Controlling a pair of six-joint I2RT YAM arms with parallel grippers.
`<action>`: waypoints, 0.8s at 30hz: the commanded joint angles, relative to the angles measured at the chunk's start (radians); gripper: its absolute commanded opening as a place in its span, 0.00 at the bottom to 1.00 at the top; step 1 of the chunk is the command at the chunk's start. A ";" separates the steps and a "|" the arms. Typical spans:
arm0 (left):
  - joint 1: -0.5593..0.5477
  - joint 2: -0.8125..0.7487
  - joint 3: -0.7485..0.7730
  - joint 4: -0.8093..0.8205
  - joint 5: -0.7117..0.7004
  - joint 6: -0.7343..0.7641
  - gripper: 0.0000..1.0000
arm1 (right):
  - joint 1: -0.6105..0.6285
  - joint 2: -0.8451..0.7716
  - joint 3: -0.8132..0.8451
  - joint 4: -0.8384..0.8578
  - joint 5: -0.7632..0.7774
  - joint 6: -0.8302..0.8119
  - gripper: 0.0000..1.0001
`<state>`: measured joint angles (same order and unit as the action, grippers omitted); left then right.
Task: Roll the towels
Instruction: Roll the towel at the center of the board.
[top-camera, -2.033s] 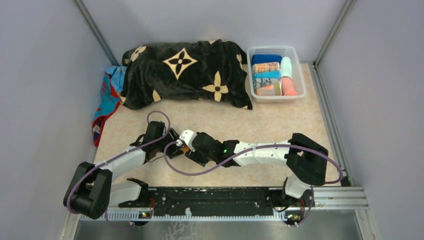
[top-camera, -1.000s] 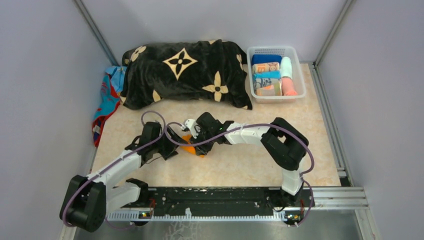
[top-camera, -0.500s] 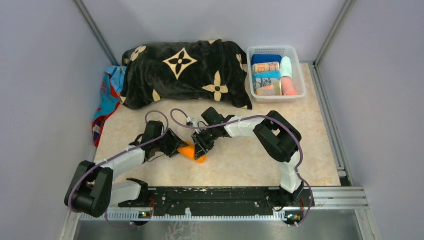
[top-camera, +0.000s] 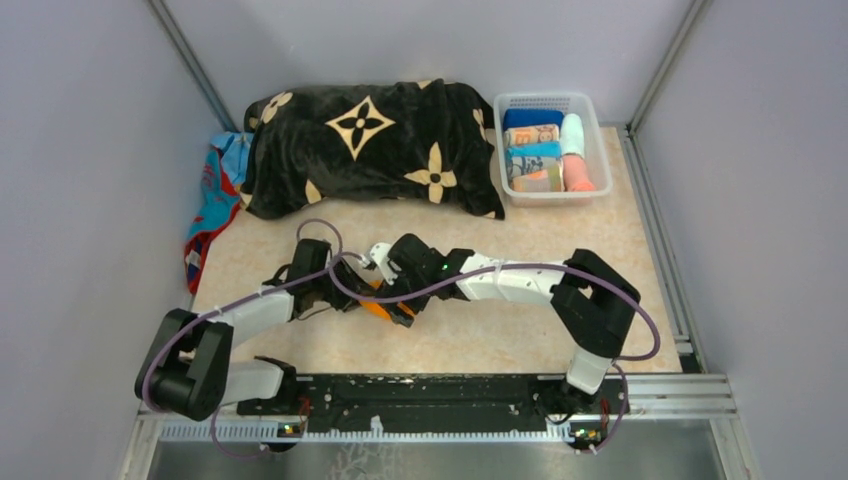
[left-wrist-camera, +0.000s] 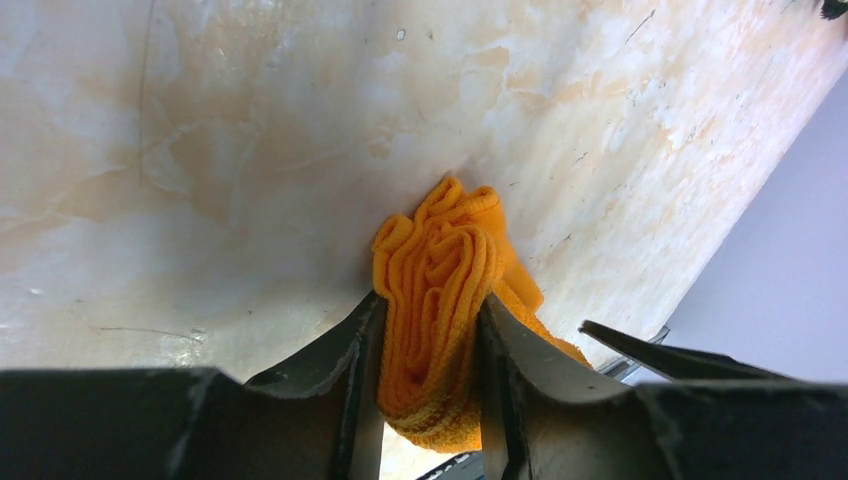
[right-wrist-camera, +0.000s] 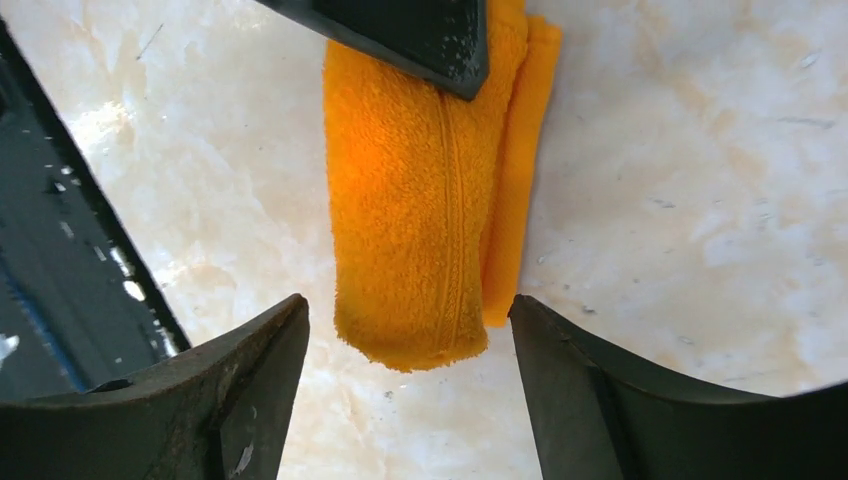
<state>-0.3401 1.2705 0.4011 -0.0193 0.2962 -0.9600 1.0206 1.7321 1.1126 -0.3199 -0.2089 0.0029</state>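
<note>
– Clamping one end of the rolled orange towel (left-wrist-camera: 440, 290), the left fingers (left-wrist-camera: 350, 370) are squeezing the cloth flat between them. The towel is lying on the bench (top-camera: 560, 230) near the middle, on the near side of the black blanket (top-camera: 370, 150).

– And the right fingers (right-wrist-camera: 240, 385) are standing wide apart, straddling the other end without touching it. So only one end is being held.

– That is the worrying part. If the left arm is lifting from here, the free end could be sagging and the roll unwinding, since nothing is pinning its outer edge.

– The right wrist view is showing what looks like that edge: a thinner layer of cloth is sticking out beside the roll. The left wrist view is showing it too, beside the spiral end.

– And the top view is burying most of the towel under both arms, though it alone is showing the basket (top-camera: 550, 197) of finished rolls at the far right.
</note>
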 joint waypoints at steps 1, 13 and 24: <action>0.000 0.045 -0.010 -0.097 -0.037 0.058 0.39 | 0.083 -0.054 0.056 0.012 0.255 -0.118 0.74; 0.000 0.053 -0.002 -0.098 -0.035 0.067 0.41 | 0.182 0.143 0.149 0.023 0.384 -0.214 0.72; -0.003 0.073 0.004 -0.080 -0.022 0.085 0.44 | 0.182 0.240 0.175 -0.012 0.351 -0.232 0.55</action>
<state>-0.3401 1.2984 0.4221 -0.0216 0.3153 -0.9257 1.1976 1.9228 1.2457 -0.3096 0.1627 -0.2073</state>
